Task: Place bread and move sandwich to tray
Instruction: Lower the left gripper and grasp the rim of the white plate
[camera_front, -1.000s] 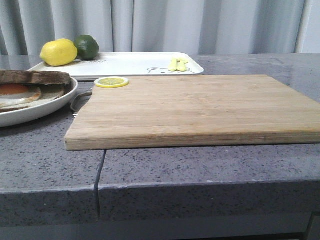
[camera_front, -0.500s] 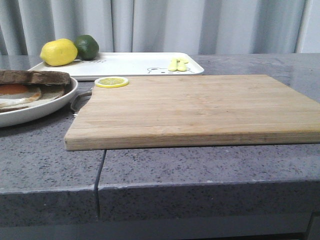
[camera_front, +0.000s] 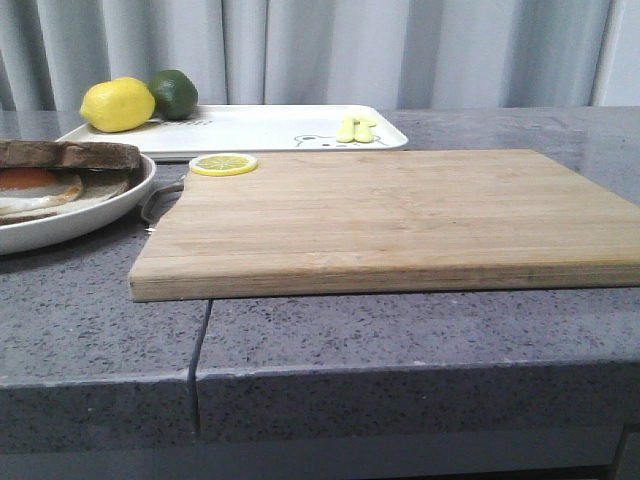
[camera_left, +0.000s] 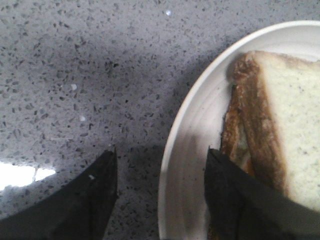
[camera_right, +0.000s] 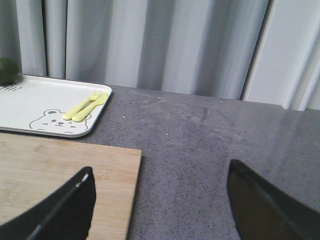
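Sandwich (camera_left: 270, 130) on plate (camera_left: 187, 150), rim between open left hand (camera_left: 161, 187) fingers.

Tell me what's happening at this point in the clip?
Nothing is held. The left pincer hangs open over the rim of the white plate, one finger outside it and one over it beside the sandwich, which sits closed with bread on top. The right pincer is open and empty above the wooden board. The tray behind the board holds a lemon, a lime and yellow cutlery.
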